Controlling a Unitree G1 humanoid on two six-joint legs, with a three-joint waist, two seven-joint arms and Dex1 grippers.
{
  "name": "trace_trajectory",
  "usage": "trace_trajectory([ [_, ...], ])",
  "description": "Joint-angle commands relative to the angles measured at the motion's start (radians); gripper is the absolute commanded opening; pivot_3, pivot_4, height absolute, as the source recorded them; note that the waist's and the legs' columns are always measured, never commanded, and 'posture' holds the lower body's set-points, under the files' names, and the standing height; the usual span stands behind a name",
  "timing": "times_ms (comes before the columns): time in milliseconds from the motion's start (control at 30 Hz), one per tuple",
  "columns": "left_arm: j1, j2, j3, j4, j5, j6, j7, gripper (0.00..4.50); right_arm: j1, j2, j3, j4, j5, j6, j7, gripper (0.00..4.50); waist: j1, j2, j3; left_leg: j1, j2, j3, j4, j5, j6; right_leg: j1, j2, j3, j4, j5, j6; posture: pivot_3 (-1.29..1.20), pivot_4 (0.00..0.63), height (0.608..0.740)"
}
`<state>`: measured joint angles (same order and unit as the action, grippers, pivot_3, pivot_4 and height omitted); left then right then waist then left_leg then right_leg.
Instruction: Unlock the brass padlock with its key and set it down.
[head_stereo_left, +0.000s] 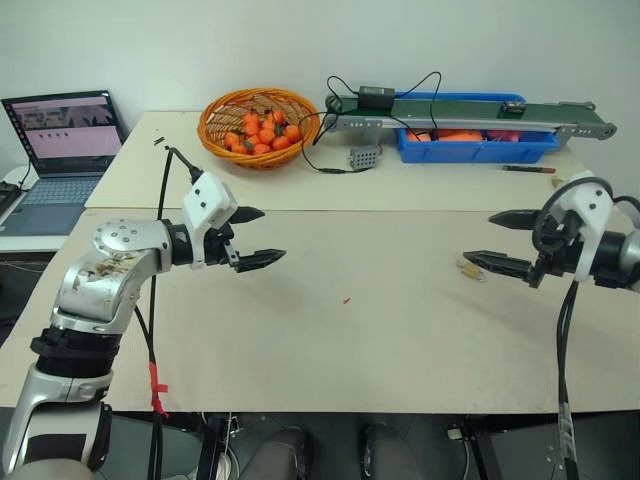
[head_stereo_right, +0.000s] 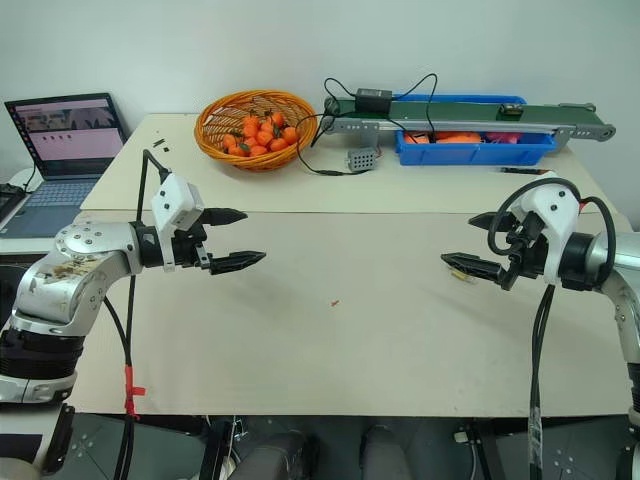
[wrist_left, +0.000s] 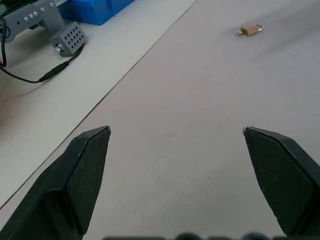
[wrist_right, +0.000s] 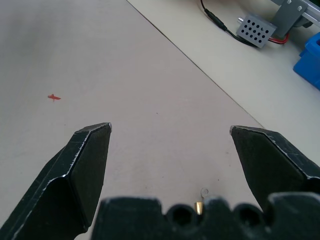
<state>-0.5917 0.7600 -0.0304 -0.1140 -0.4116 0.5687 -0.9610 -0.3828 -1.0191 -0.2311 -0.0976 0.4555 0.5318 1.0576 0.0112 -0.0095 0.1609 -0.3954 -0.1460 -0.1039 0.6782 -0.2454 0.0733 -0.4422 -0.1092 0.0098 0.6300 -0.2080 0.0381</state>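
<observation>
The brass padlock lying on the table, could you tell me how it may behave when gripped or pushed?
The brass padlock lies flat, so it should slide rather than roll. Being small and metal, it may slip between the wide-open right gripper fingers. Its thin shackle probably offers little to hold.

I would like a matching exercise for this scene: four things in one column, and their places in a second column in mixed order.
Things:
1. brass padlock
2. orange basket
3. laptop
4. blue bin

Places:
A. far left, on a side table
B. on the near table, by the right gripper
C. under the conveyor
D. back table, left of the conveyor

Pairs: 1-B, 2-D, 3-A, 4-C
</observation>
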Motion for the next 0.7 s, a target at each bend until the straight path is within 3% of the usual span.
trace_trajectory([
  [33, -0.033, -0.001, 0.003, -0.011, -0.007, -0.002, -0.018, 4.5, -0.007, 0.014, -0.043, -0.039, 0.025, 0.008, -0.031, 4.46, 0.0, 0.0, 0.0, 0.0, 0.0, 0.0, 0.0, 0.0, 0.0, 0.0, 0.0, 0.0, 0.0, 0.0, 0.0, 0.0, 0.15, 0.74],
  [433, -0.119, -0.062, -0.002, -0.008, -0.091, 0.085, -0.066, 4.5, 0.074, 0.014, -0.057, -0.181, 0.043, 0.087, -0.089, 4.46, 0.0, 0.0, 0.0, 0.0, 0.001, 0.001, 0.0, 0.0, 0.0, 0.0, 0.001, 0.001, 0.0, 0.0, 0.0, 0.0, 0.15, 0.74],
  [533, -0.146, -0.079, 0.003, -0.013, -0.104, 0.097, -0.075, 4.5, 0.127, -0.046, -0.109, -0.146, 0.014, 0.073, -0.063, 4.46, 0.004, 0.0, 0.0, 0.0, 0.001, 0.001, 0.001, 0.0, 0.0, 0.001, 0.001, 0.0, 0.001, 0.0, 0.0, 0.0, 0.15, 0.74],
  [700, -0.149, -0.062, -0.026, -0.078, -0.143, 0.151, -0.128, 4.5, 0.156, -0.04, -0.124, -0.092, 0.005, 0.019, -0.049, 4.46, 0.0, 0.0, 0.0, 0.001, 0.001, 0.001, 0.001, 0.0, 0.0, 0.001, 0.001, 0.001, 0.0, 0.0, 0.0, 0.0, 0.15, 0.74],
])
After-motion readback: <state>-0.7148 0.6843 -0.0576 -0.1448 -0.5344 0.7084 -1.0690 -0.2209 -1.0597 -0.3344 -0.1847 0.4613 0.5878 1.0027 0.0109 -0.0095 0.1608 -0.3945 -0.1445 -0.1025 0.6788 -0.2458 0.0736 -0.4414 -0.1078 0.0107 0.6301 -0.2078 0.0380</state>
